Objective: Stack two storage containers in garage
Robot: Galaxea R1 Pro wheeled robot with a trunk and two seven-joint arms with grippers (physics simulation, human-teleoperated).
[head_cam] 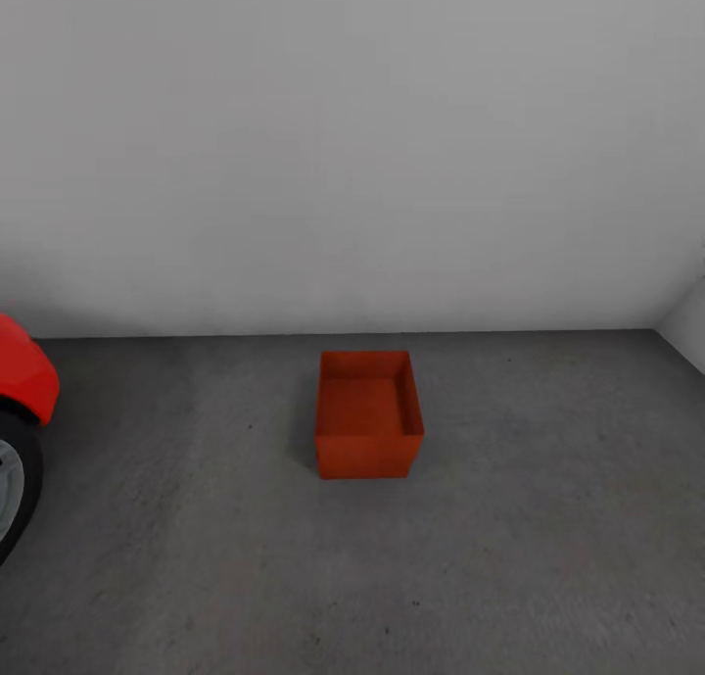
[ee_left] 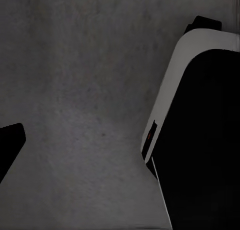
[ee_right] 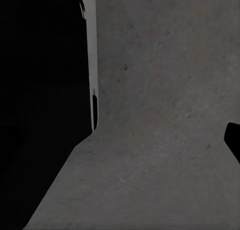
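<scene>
Head view: one orange-red storage container (head_cam: 368, 415) sits upright and open-topped on the dark grey concrete floor (head_cam: 548, 518) of the garage, roughly centre of the view, near but apart from the plain pale grey wall (head_cam: 352, 146) behind it. Whether a second bin is nested in it cannot be told. No label, brand or writing is readable on the container or anywhere else. At the left edge, part of a red car (head_cam: 24, 376) shows with its dark tyre (head_cam: 20, 484) on the floor, well apart from the container. A second wall starts at the far right corner. Left wrist view: rough grey concrete with a dark, pale-edged robot body part (ee_left: 200, 135) on one side and a black tip at the opposite edge; the left gripper's opening cannot be told. Right wrist view: same concrete, large dark body part (ee_right: 45, 104), small black tip at the edge; the right gripper's opening cannot be told either.
</scene>
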